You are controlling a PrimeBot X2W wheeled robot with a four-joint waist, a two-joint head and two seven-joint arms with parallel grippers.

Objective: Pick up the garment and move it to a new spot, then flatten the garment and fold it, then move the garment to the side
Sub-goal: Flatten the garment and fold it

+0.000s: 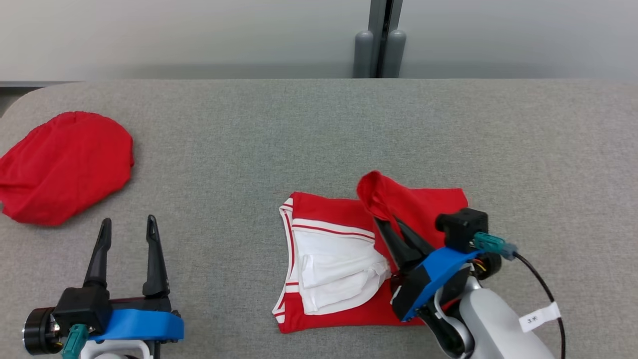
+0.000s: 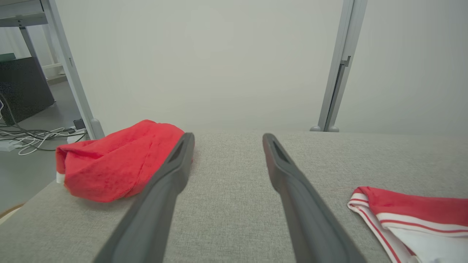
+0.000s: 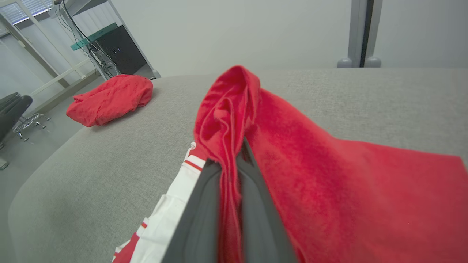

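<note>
Right gripper [image 1: 391, 230]: fingers pinched tight on a raised red flap of the garment [image 1: 331, 259], lower centre-right. Left gripper [image 1: 128, 223]: spread wide, empty, lower left. Garment lies flat on the table [image 1: 319, 129]; folding apparently midway, sideways move outstanding. Red bundle [image 1: 65, 164], upper left.

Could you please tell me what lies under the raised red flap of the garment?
The right hand pinches the flap up. Around its foot, the rest of the garment lies flat on the table. The flap itself hides what lies directly below.
</note>
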